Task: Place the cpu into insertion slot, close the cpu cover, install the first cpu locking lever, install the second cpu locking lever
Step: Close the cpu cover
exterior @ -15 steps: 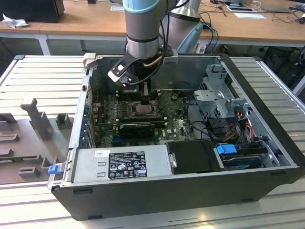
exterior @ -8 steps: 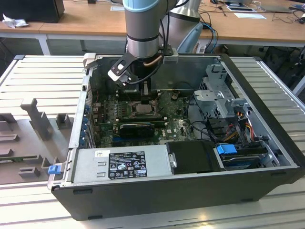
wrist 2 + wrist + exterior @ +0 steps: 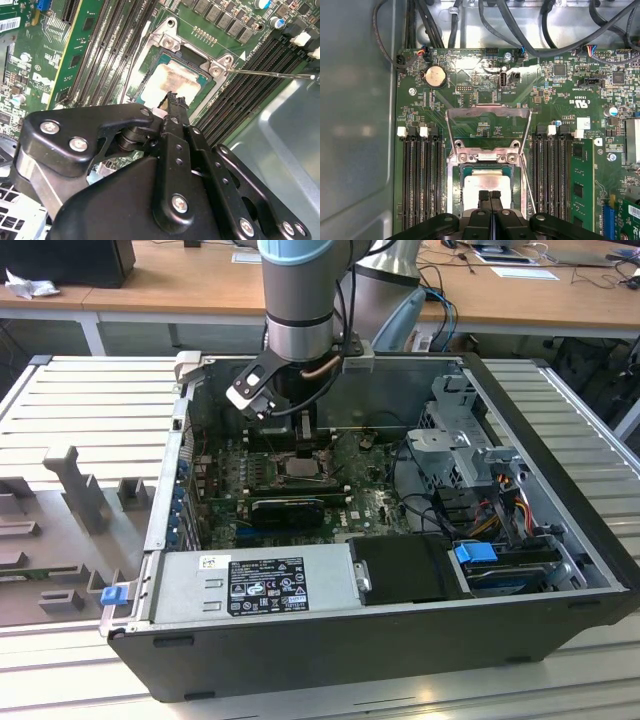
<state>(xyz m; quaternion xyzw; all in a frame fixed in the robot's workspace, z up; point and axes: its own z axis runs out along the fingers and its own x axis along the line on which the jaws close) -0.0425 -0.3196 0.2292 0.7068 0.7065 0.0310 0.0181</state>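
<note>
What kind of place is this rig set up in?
Probably a robotics lab or office workshop: wooden desks along the back, an open PC case lying on a slatted metal table, and a robot arm reaching into it.

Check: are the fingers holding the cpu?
No, the cpu lies flat in the insertion slot, and the fingers are pressed together above it with nothing between them.

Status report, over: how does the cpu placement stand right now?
The gripper shut, tips over the cpu. The cpu lies in the insertion slot. The cpu cover looks raised, not closed. No obstruction seen.
</note>
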